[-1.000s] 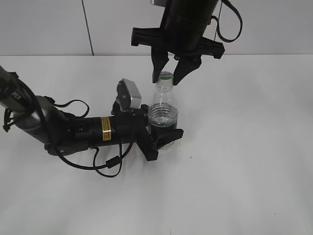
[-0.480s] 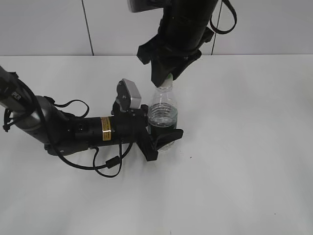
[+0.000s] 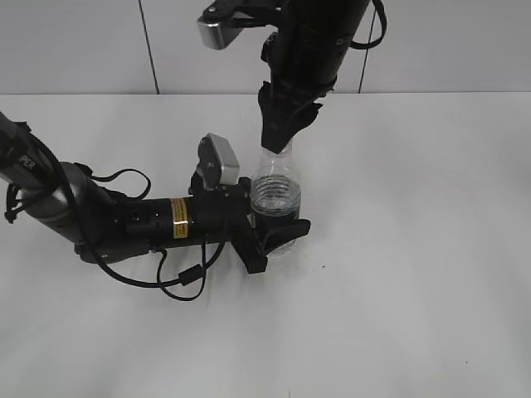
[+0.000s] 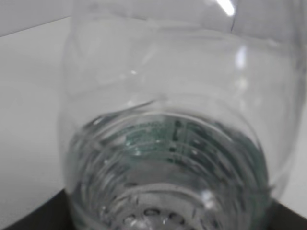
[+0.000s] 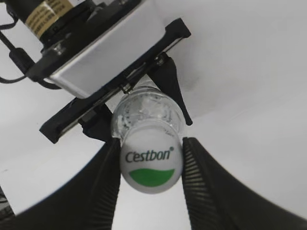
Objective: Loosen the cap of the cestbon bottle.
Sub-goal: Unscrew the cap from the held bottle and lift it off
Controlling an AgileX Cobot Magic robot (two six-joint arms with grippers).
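Note:
The clear cestbon bottle [image 3: 276,189] stands upright on the white table, part full of water. My left gripper [image 3: 278,234] lies low on the table and is shut round the bottle's lower body; in the left wrist view the bottle [image 4: 168,143] fills the frame. My right gripper [image 3: 282,139] comes straight down from above and hides the cap in the exterior view. In the right wrist view the white cap [image 5: 151,165] with its green mark sits between the two ribbed fingers [image 5: 108,177], which press on its sides.
The left arm [image 3: 99,215] and its loose black cable [image 3: 187,278] lie across the table's left half. A pale wall [image 3: 83,41] closes off the back of the table. Bare white tabletop [image 3: 415,249] lies to the right and in front.
My right gripper has turned about its vertical axis while on the cap, swinging its wrist camera round to the upper left. The bottle and the left arm have stayed put.

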